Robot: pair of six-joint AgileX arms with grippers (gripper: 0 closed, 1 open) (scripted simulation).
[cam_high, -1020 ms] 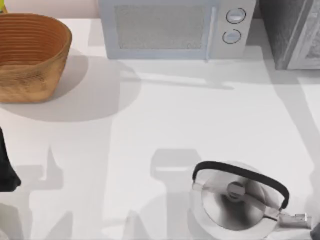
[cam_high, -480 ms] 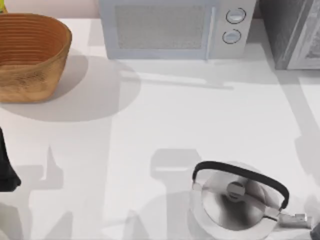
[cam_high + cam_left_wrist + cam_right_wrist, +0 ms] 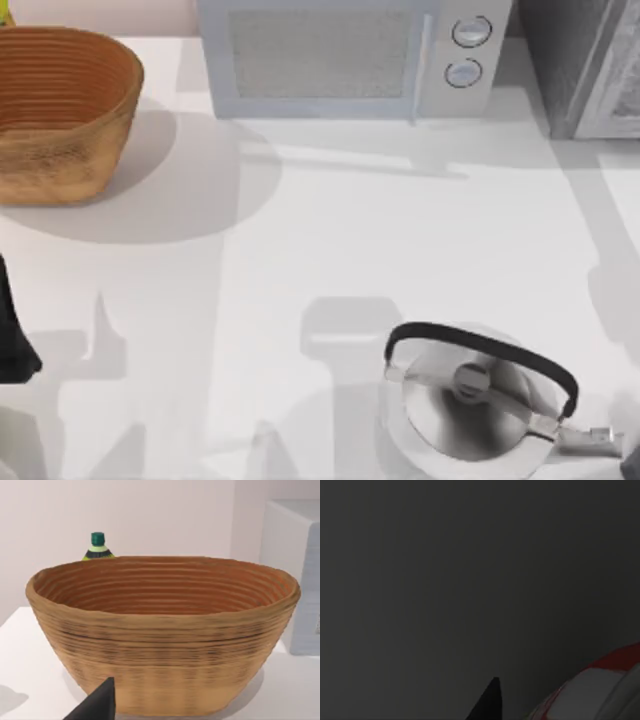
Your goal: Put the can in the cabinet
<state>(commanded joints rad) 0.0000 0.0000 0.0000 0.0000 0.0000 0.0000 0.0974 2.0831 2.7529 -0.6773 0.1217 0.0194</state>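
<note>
The white table (image 3: pixel 330 230) has a brown woven basket (image 3: pixel 62 110) at about ten o'clock in the top view. A light grey microwave (image 3: pixel 345 60) with two round knobs stands at twelve o'clock. The cabinet (image 3: pixel 590 65) — dark speckled side, pale door frame — sits at about two o'clock, right of the microwave. A shiny silver kettle (image 3: pixel 470 400) with a black handle rests at about five o'clock.

The left arm (image 3: pixel 12 335) shows as a dark shape at nine o'clock, at the table's left edge. In the left wrist view the basket is close ahead, and one dark fingertip (image 3: pixel 97 705) pokes in below it. A bottle with a green cap (image 3: pixel 98 545) peeks up behind the basket's far rim. I cannot tell how wide this gripper is spread.

The right wrist view is dark. A curved red and white shape sits near one corner — maybe the can (image 3: pixel 600 690), very close — beside one dark fingertip (image 3: pixel 487 702). Whether those fingers grip it, I cannot tell.
</note>
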